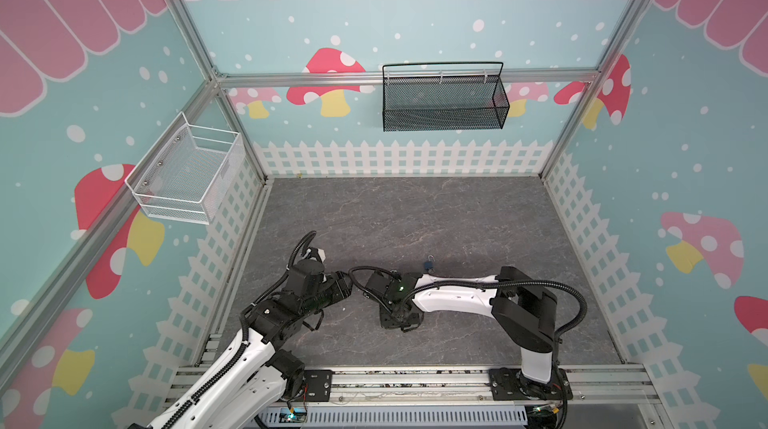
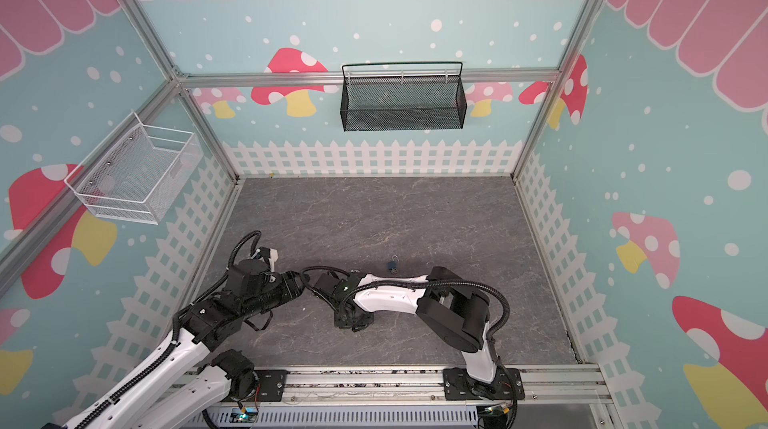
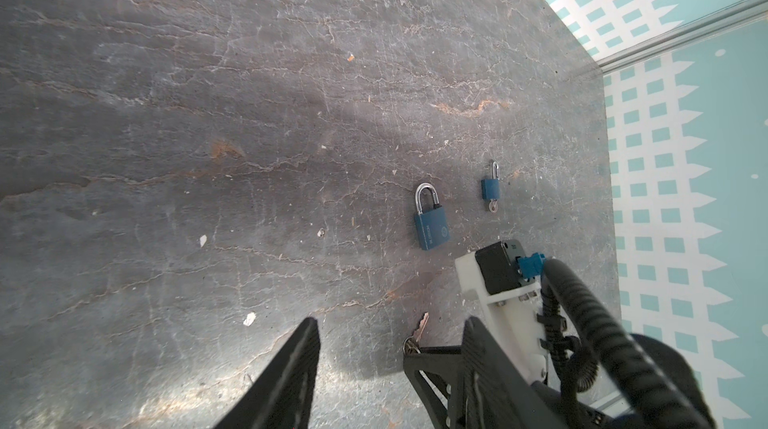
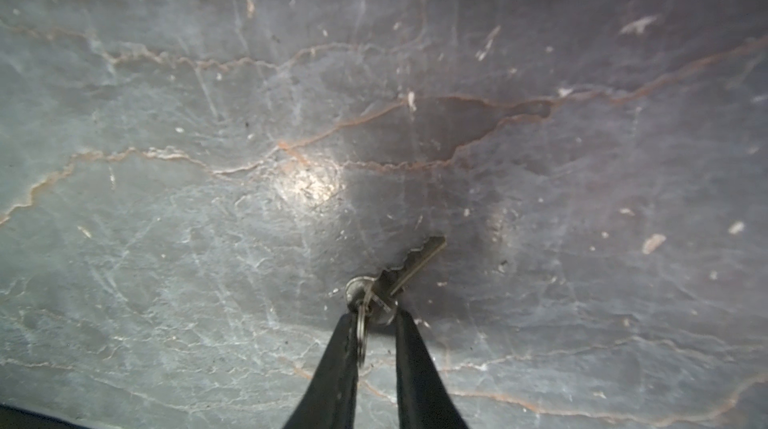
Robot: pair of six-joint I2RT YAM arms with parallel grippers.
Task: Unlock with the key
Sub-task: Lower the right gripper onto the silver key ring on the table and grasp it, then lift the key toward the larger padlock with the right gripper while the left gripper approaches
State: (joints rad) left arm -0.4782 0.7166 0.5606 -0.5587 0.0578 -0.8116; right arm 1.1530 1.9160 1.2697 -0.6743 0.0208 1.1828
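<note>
Grey, stone-veined desk (image 4: 187, 206) carries all items. The right hand (image 4: 376, 317) points down at the desk. Its two dark fingers (image 4: 338, 360) stand on either side of the head of the key (image 4: 409, 267), closing but not yet clenched on the key. The key rests on the desk with its blade pointing away from the hand. A key ring (image 4: 362, 335) hangs off the head, against one finger. The large padlock (image 3: 430, 225), with a blue body and steel shackle, lies flat on the desk beyond the key's tip and apart from it. Only its blue corner shows at the edge of the right wrist view. The small padlock (image 3: 490, 190), also blue, lies near the large one and farther from the left hand, with a small key in its base. In both top views the small padlock (image 1: 430, 265) (image 2: 394, 265) lies just past the right forearm. The left hand (image 3: 390, 321) hovers close beside the right hand, fingers spread and released, holding nothing.
</note>
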